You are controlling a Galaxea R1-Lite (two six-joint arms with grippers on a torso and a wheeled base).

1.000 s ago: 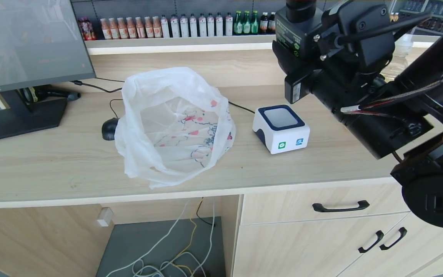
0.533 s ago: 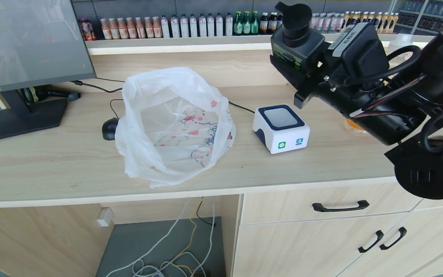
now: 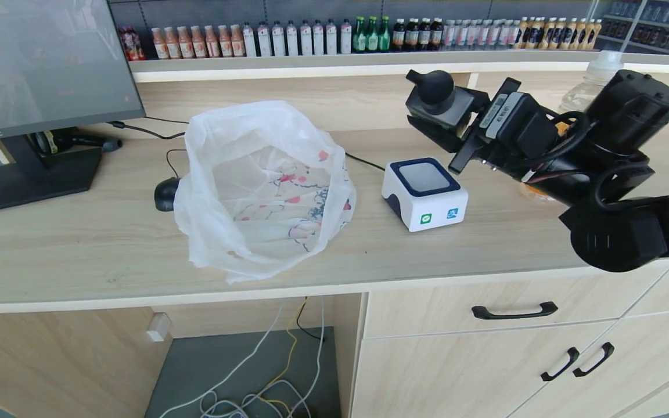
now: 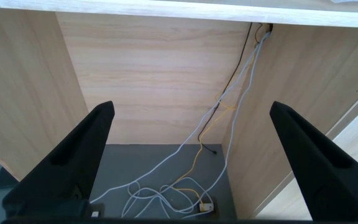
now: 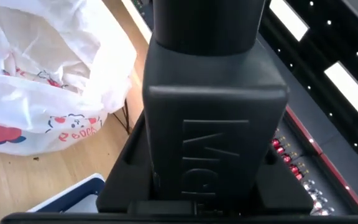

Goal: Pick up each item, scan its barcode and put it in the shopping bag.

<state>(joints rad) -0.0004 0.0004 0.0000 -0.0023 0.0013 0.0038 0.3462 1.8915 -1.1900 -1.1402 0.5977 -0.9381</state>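
Wooden checkout counter carries the open plastic shopping bag and, just beside it, the white barcode scanner. The right gripper is clamped on a black, round-capped bottle, held tilted above and behind the scanner, I judge so that its label can face the scan window. Its barcode may be on the underside; it is hard to make out. The left gripper hangs below the counter with its fingers spread wide, out of the way. An orange item is mostly hidden behind the right arm.

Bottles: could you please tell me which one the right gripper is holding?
The black bottle, clamped in the right gripper near the scanner; the shelf bottles and the clear bottle stand free.
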